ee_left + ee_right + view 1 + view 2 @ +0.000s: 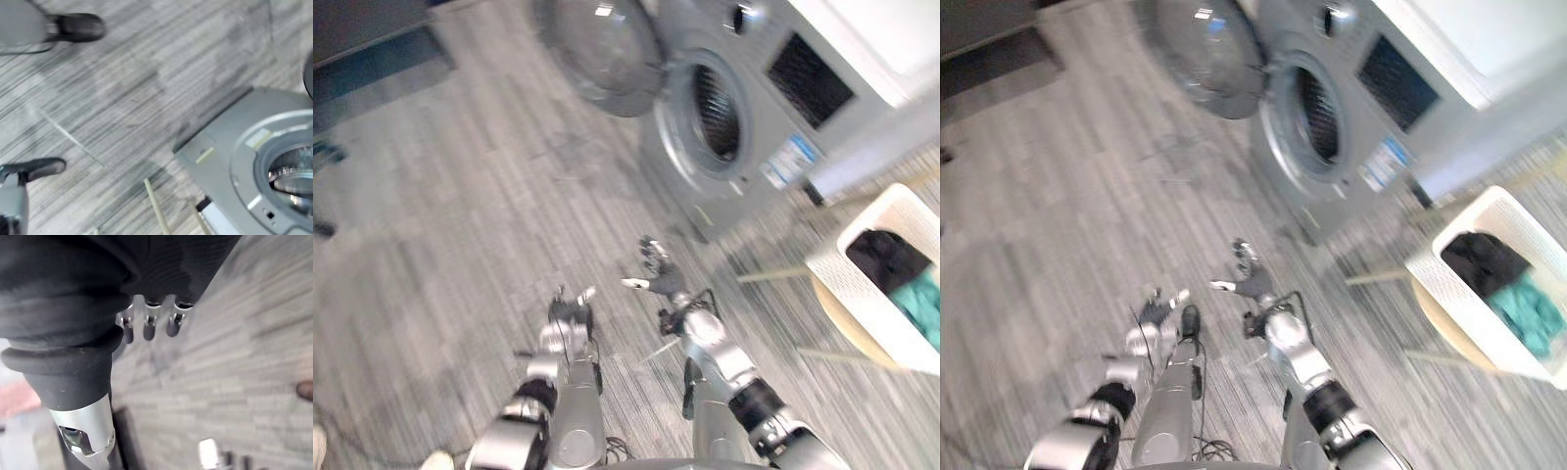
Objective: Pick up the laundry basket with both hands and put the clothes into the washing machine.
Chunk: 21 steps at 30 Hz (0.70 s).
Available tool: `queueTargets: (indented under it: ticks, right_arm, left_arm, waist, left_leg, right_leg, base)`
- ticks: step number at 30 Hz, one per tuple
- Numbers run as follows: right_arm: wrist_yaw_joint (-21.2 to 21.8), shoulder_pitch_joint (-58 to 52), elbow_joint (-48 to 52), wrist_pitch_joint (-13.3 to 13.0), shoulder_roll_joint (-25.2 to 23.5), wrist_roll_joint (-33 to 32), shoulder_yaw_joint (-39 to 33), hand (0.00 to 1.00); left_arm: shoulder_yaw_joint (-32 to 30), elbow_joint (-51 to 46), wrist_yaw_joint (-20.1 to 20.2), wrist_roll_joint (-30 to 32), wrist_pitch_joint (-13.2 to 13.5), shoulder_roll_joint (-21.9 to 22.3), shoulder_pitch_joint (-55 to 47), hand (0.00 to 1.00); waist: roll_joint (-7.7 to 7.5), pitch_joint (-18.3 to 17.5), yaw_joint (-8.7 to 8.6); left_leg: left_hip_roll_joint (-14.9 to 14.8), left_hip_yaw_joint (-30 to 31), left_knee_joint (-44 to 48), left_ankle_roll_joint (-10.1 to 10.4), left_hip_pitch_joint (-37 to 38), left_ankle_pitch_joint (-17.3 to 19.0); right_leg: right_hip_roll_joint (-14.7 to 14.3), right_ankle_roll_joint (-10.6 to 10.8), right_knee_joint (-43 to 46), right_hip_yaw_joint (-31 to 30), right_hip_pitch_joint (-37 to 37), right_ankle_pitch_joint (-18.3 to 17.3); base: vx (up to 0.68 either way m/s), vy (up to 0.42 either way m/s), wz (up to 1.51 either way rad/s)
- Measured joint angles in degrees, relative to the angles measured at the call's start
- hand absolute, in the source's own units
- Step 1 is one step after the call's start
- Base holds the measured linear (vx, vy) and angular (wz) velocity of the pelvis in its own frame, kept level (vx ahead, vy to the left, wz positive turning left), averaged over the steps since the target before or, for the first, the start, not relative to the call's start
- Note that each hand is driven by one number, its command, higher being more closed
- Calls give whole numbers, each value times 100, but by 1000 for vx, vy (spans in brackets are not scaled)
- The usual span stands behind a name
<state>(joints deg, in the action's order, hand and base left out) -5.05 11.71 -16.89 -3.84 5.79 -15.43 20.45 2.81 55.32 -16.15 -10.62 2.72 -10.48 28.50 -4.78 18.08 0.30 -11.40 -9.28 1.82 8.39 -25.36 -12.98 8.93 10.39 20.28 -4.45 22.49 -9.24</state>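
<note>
Left hand [570, 318] and right hand [658, 278] empty above striped grey floor [460, 215].
Side by side, fingers loosely spread. Ahead of the right hand, washing machine [754, 127] with round door [602, 54] swung open. Well off to that hand's right, white laundry basket [862, 297] on a pale wooden stool [850, 335], black and teal clothes [884, 257] inside.

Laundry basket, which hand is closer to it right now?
Right. The right hand hovers over the floor, apart from the laundry basket; the left hand is farther off, past the right one.
</note>
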Motion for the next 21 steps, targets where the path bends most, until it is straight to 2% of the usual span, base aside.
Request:
queueTargets:
  ticks: [2,3,4,8,9,10,11,14,16,19,21]
  right_arm:
    - [31,-499,390,-17,195,-34,-423,0]
    - [34,-2082,1761,-161,277,-287,-1042,0]
    - [33,-2366,1943,-220,247,-364,-1043,0]
    - [43,-2630,2408,-268,39,-480,-1041,0]
    - [36,-2815,2724,-374,-124,-516,-1042,0]
    - [44,-2993,2958,-458,-179,-608,-1003,0]
    - [42,-3167,3148,-487,-187,-689,-991,0]
    - [19,-3221,3171,-475,-266,-765,-1042,0]
    - [19,-3224,3175,-477,-313,-777,-1041,0]
    - [-4,-3225,3179,-480,-301,-884,-1047,0]
    - [-29,-3226,3177,-480,-298,-894,-1052,0]
  left_arm:
    - [-86,170,9,-94,-2,-482,614,0]
    - [-581,338,191,-842,-5,-1316,1729,0]
    - [-703,381,287,-1113,-16,-1398,1904,0]
    - [-761,379,432,-1611,-123,-1410,2160,0]
    - [-823,347,487,-1812,-122,-1522,2275,0]
    - [-981,302,478,-2271,-100,-1637,2356,0]
    - [-1230,302,428,-2855,-83,-1826,2512,0]
    - [-1558,335,147,-3639,-176,-2073,2647,0]
    - [-1670,300,45,-3891,-158,-2064,2637,0]
    - [-1688,-364,60,-4163,-90,-2188,2653,0]
    - [-1884,-455,-232,-4447,43,-2240,2693,0]
  waist:
    - [-116,66,-198]
    - [-291,156,-445]
    - [-301,158,-479]
    - [-335,289,-452]
    - [-343,363,-430]
    - [-341,364,-435]
    - [-340,403,-443]
    - [-382,773,-342]
    - [-381,800,-253]
    - [-377,803,-190]
    - [-360,815,-202]
  left_leg:
    - [-179,-301,-18,1,10,-1]
    - [-645,-805,-87,22,-33,-19]
    - [-741,-839,-83,25,-89,-21]
    - [-922,-859,-27,26,-207,-63]
    - [-974,-830,126,29,-415,-59]
    - [-989,-798,181,31,-639,-56]
    - [-989,-752,196,59,-901,-32]
    - [-975,-629,344,22,-1026,-64]
    - [-987,-594,433,23,-1113,-62]
    - [-995,-479,435,-1,-1259,-30]
    - [-985,-407,463,-14,-1371,5]
  right_leg:
    - [-159,-36,-207,-268,112,227]
    - [-546,-123,-459,-639,407,531]
    - [-633,-137,-461,-656,490,545]
    - [-786,-175,-438,-625,609,574]
    - [-803,-174,-420,-564,725,573]
    - [-807,-173,-408,-533,911,571]
    - [-804,-173,-415,-498,1117,569]
    - [-769,-164,-323,-345,1125,564]
    - [-769,-159,-314,-303,1134,535]
    - [-770,-240,-299,-125,1174,449]
    - [-761,-247,-297,-58,1221,438]
  base:
    - [-42,-104,-140]
    - [-21,-247,-164]
    - [5,-289,-131]
    - [53,-135,-12]
    - [27,-69,3]
    - [33,-64,7]
    - [37,-36,9]
    - [40,-1,19]
    - [34,-17,14]
    - [24,-16,19]
    - [-8,8,12]
